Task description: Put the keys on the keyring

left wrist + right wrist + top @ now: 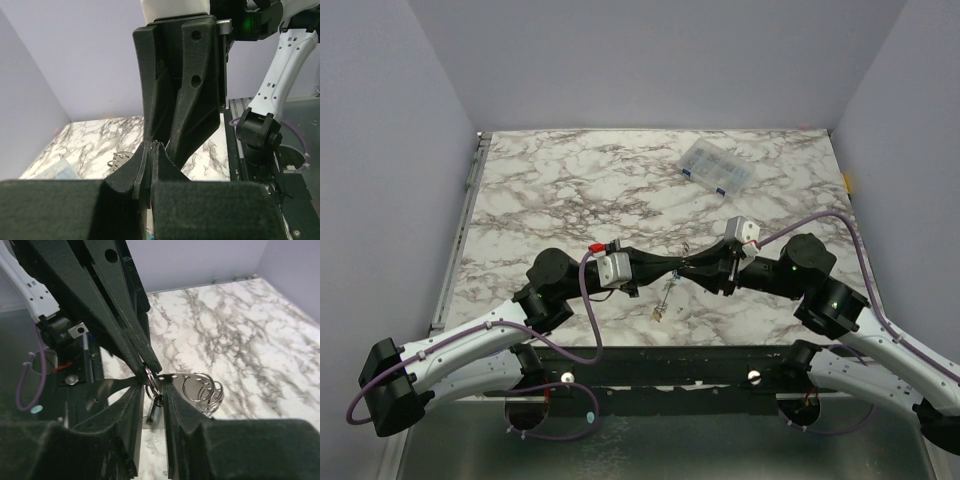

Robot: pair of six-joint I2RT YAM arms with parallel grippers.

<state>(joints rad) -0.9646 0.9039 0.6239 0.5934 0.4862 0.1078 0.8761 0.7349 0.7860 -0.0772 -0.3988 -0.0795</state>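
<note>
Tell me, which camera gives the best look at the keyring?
The right wrist view. There the keyring shows close up and sharp, as thin metal loops. The top view shows only a tiny dangling speck where it hangs, too small to make out. The left wrist view shows no clear hoop at all.

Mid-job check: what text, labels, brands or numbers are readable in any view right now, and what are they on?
No readable text in any view.
Clear plastic compartment box: any label is too small to read.
Black left gripper and black right gripper, both closed at the thin grey metal keyring: no markings show.
White arm links: no print visible.
</note>
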